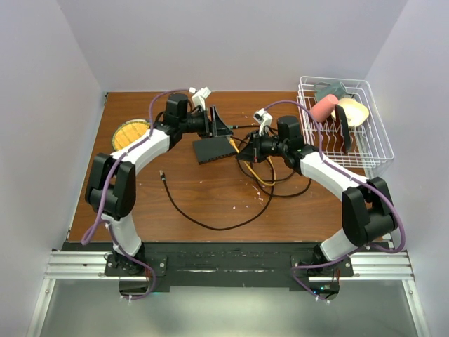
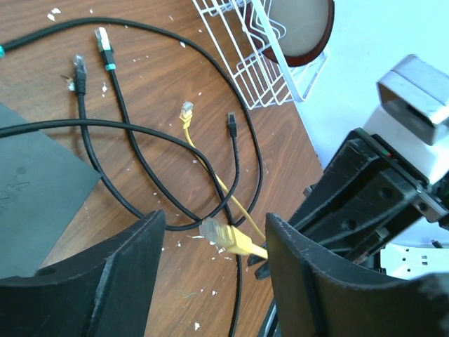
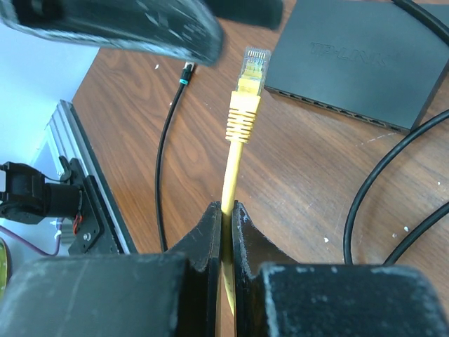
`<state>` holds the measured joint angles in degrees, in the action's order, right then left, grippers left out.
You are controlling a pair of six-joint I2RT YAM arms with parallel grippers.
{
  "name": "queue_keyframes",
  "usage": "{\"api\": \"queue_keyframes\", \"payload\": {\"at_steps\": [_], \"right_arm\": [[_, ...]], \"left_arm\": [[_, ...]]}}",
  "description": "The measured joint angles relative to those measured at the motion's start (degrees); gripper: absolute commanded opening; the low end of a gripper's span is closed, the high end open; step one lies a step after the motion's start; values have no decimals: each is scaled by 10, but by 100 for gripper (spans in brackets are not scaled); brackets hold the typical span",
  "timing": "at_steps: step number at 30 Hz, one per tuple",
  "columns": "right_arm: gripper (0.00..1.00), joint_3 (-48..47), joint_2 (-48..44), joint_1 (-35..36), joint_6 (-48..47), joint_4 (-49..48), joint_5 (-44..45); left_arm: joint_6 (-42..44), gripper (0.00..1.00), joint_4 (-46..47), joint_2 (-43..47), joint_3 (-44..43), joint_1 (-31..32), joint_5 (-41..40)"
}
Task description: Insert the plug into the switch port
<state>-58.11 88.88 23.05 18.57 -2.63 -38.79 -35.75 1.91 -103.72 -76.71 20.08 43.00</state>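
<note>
The right gripper (image 3: 226,210) pinches the yellow cable (image 3: 231,168) tight between its fingers, a little behind the plug (image 3: 252,67), which juts out ahead of the fingertips. The plug's tip is high above the table, at the left gripper's open fingers, and not yet in any switch port (image 3: 330,105). The left gripper (image 2: 214,228), jaws spread and holding nothing, hovers at the switch's far edge.
</note>
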Motion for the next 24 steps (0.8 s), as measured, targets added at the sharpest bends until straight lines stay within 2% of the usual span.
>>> {"api": "queue_keyframes", "payload": {"at_steps": [3, 6, 7, 8, 11, 12, 14, 15, 16, 18, 24], "right_arm": [[0, 0, 0, 0, 0, 0, 0], [0, 0, 0, 0, 0, 0, 0], [0, 0, 0, 0, 0, 0, 0], [1, 0, -1, 0, 0, 0, 0], [9, 3, -1, 1, 0, 7, 3], [23, 3, -2, 1, 0, 9, 4], [42, 2, -5, 1, -2, 15, 9], [57, 1, -6, 2, -5, 21, 19], [62, -1, -8, 5, -9, 27, 30], [70, -11, -17, 18, -25, 54, 69], [70, -60, -52, 91, -69, 109, 244]], "left_arm": [[-7, 51, 2, -13, -3, 9, 0], [-13, 25, 3, -19, -4, 16, 1], [-15, 8, 5, -20, -4, 17, 2], [-17, 2, 8, -22, -5, 19, 2], [-38, 0, 24, -24, -8, 19, 17], [-42, 0, 29, -23, -8, 21, 18], [-54, 0, 34, -24, -8, 22, 15], [-58, 0, 35, -24, -8, 22, 9], [-61, 0, 36, -24, -7, 23, 2], [-70, 0, 31, -23, -5, 23, -18], [-92, 0, -25, -8, -4, 30, -111]]}}
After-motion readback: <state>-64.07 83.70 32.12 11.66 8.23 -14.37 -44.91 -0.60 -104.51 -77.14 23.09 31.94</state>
